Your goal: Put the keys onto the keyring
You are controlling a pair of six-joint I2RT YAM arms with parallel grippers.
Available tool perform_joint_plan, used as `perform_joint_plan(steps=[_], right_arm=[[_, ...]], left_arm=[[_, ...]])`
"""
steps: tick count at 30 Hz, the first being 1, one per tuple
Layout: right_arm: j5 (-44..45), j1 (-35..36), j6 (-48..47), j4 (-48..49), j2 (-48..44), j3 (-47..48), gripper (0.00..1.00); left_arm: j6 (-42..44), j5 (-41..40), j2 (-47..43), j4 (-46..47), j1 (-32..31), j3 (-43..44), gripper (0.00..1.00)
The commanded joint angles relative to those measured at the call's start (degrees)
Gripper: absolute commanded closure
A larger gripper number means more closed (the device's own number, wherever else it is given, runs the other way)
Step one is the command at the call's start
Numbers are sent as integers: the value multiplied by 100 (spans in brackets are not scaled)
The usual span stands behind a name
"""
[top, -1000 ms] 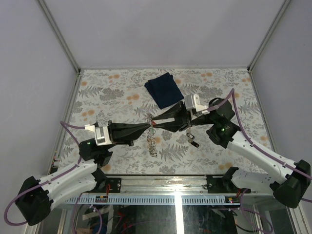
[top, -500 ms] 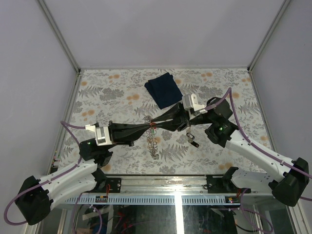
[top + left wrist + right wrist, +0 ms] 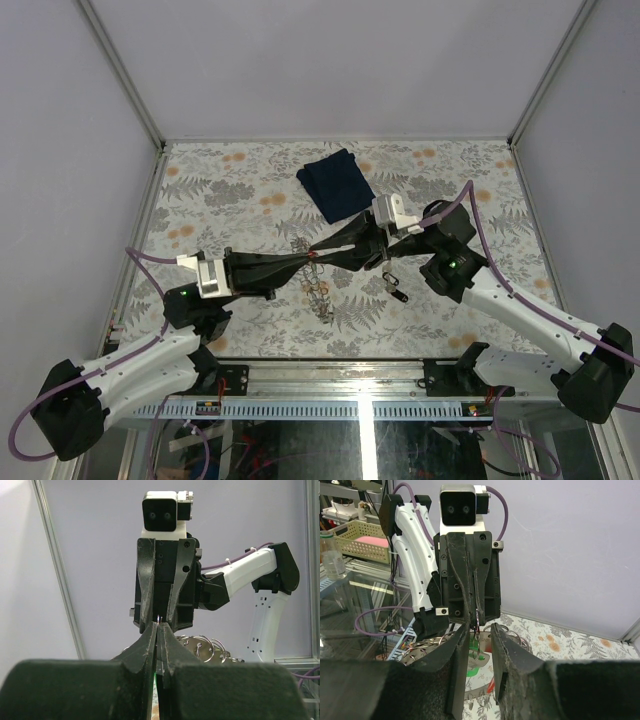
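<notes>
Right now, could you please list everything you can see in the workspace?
table: one, grey floral cover, under everything.
cloth: one, dark blue, folded, far middle of the table.
keyring: one, silvery chain of rings, centre, running below the gripper tips.
red key: one small red piece, right where the gripper tips meet.
black key: one, black, on the table beneath the right arm.
arms: two, white and black, left and right, reaching in from the near edge.
left gripper: one, black, pinched shut at the centre.
right gripper: one, black, fingers apart around the left gripper's tip.
</notes>
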Motion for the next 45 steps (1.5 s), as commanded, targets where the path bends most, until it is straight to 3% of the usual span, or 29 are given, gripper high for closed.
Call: perform_joint_plan(steps=[1, 20, 28, 30, 34, 37, 41, 45], right_arm=[[-60, 21, -158, 96, -2, -15, 70], [30, 23, -274, -103, -155, -131, 82], [43, 21, -198, 2, -176, -100, 82], [20, 18, -181, 16, -165, -88, 85], [1, 21, -160, 16, -156, -60, 100], [80, 21, -209, -72, -199, -40, 100], [318, 21, -869, -1165, -321, 223, 100], [725, 21, -1995, -3149, -478, 594, 100]], left_arm=[[117, -61, -25, 581, -48, 202, 100], [106, -41, 4, 598, -59, 228, 100], [110, -23, 24, 592, -79, 246, 100], [110, -25, 30, 597, -82, 244, 100], [119, -13, 39, 588, -82, 238, 100], [127, 8, 43, 548, -86, 238, 100], [220, -17, -95, 184, -90, 241, 78], [482, -150, -474, -712, -83, 324, 67]])
